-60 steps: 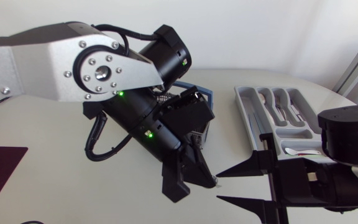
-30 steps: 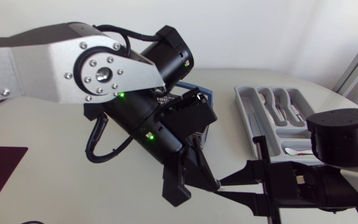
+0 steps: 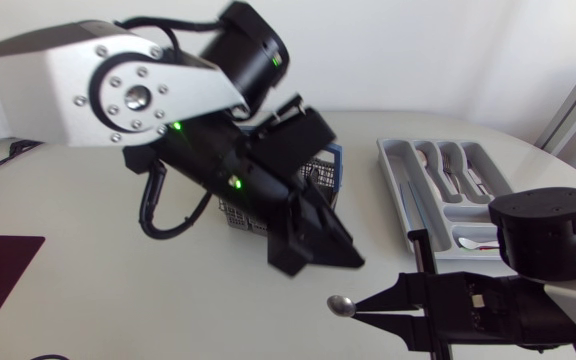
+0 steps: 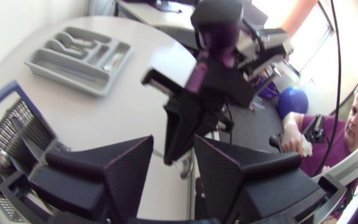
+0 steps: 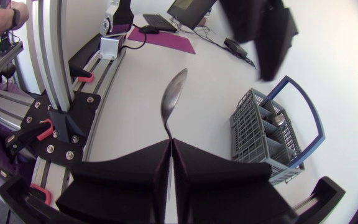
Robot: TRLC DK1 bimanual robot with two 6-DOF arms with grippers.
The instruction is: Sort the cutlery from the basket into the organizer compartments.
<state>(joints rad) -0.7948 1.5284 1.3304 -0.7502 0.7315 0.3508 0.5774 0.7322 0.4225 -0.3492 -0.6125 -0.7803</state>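
Our left arm (image 3: 218,160) covers most of the basket (image 3: 320,176), so we cannot tell what lies inside it; the spoon (image 3: 341,305) shows only its bowl, its handle buried between the fingers of our right gripper (image 3: 363,306); our right arm (image 3: 548,240) hides the near corner of the organizer (image 3: 384,158); from the right wrist, our left gripper (image 5: 261,43) is blurred and cut off at the edge.

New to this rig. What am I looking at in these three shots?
Two robot arms at a table, sorting cutlery. One picture is from a fixed overhead camera. The other two are from a camera on each arm's wrist, with that arm's own gripper at the lower edge. On the table stand a wire basket and a grey organizer with some cutlery in it. The right gripper is shut on the handle of a spoon. The left gripper is open and empty.
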